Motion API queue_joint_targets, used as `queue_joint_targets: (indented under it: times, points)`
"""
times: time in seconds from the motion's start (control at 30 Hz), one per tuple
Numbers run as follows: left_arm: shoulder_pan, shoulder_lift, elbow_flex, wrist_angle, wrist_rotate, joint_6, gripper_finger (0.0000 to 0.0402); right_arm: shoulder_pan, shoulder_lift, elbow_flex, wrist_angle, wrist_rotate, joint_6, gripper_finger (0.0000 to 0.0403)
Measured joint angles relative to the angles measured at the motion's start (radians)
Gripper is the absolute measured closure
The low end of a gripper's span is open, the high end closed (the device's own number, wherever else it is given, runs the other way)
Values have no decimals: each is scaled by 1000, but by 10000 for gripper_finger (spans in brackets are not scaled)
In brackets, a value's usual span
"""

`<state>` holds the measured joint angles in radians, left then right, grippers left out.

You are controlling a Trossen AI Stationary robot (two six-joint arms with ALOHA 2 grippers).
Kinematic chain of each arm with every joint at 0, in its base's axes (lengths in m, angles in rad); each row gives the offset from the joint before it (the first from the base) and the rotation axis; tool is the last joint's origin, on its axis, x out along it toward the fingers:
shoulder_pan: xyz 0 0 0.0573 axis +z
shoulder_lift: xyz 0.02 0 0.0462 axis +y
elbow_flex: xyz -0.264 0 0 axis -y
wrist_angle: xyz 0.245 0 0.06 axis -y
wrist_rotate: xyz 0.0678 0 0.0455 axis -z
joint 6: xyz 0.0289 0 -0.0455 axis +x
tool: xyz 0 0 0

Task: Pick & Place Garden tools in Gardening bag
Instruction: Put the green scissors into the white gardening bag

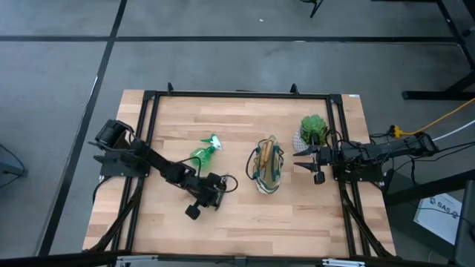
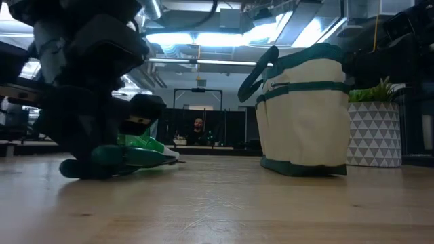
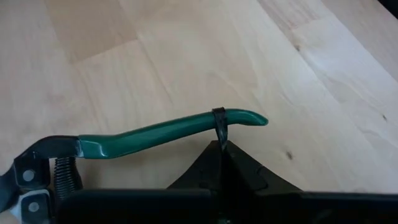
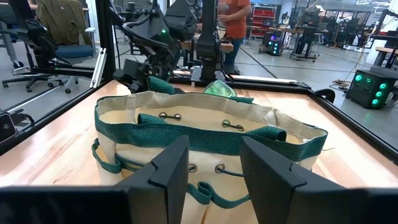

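1. High view: You are at the pick-up step for one tool. The left gripper (image 1: 199, 202) sits low on the wooden table (image 1: 237, 226), well left of the gardening bag (image 1: 268, 172), which stands at table centre with wooden handles showing at its mouth. The green spray bottle (image 1: 204, 152) lies just behind the left arm. The right gripper (image 1: 309, 165) waits right of the bag, just in front of the potted plant (image 1: 313, 128). The tool under the left gripper is hidden here.

2. Low view: The left gripper (image 2: 88, 159) rests at the tabletop over a green-handled tool (image 2: 125, 157), apparently the pruning shears. The beige bag (image 2: 303, 112) stands upright, well apart, with the white patterned pot (image 2: 374, 134) just beside it.

3. Left wrist view: The shears' green handle (image 3: 168, 134) lies flat on the wood, crossing right at the fingertips, with its spring (image 3: 62, 174) visible. You cannot tell whether the fingers have gripped it; they appear drawn together at the handle. Your next move likely calls for a confirmed hold, a lift, then carriage towards the bag.

4. Right wrist view: The right gripper's fingers (image 4: 168, 171) stand apart, empty, facing the bag's green-trimmed rim (image 4: 205, 140) close ahead.
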<state>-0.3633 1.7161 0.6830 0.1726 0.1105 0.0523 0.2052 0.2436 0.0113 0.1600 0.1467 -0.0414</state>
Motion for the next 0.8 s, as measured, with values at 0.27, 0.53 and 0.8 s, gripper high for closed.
queue_joint_targets:
  times: [0.27,0.53,0.8]
  points:
    - [61,0,0,-3,41,0,399,0,0,0,0,0,0,256]
    - [157,0,0,-8,98,78,399,0,0,0,0,0,0,256]
    - [243,0,0,-11,102,211,399,0,0,0,0,0,0,256]
